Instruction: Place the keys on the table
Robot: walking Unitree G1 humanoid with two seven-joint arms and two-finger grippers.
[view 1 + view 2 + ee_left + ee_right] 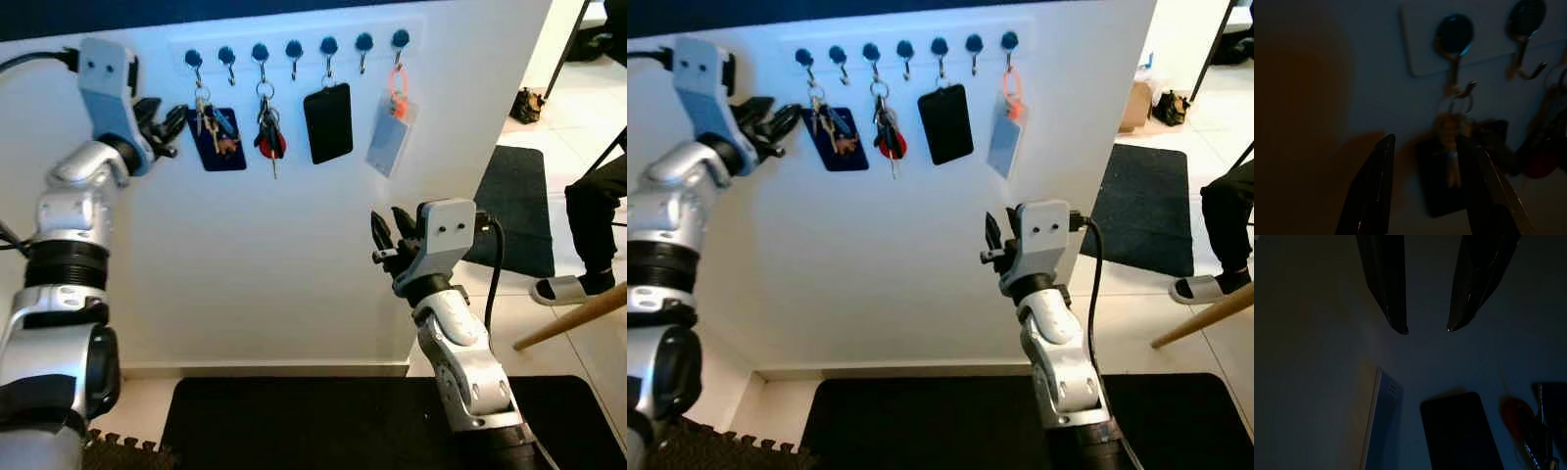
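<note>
a: black mat (323,421) on the floor is closest, right under the robot, w/ a bumpy foam bit (127,455) at its left corner.

b: ok. where r the keys?

a: on the white wall (294,264). row of dark blue hooks (294,49) up top. keys (206,117) hang on the 1st hook, in front of a dark blue tag (223,142).

b: what else hangs there?

a: next a 2nd bunch w/ a red fob (271,140), then a black card (328,122), then a pale blue card (390,137) on an orange loop (397,83).

b: left gripper?

a: left gripper (168,125) is up high, just beside the keys on their left side. fingers r apart, holding nothing. in the left wrist view it's dark, but the two fingers (1371,191) stand open and the keys hang close by the far finger. can't tell if it's touching them.

b: and the right one?

a: right gripper (389,235) is lower, near the wall, well below the cards. tips point up. in its wrist view the fingertips (1400,325) have a gap between them, nothing inside.

b: anything off to the side?

a: yes, on the right a dark rug (519,211) on pale tiles (578,108), a person's leg in black (593,215) w/ a white slipper (568,289), and a wood stick (573,318) slanting in.
</note>
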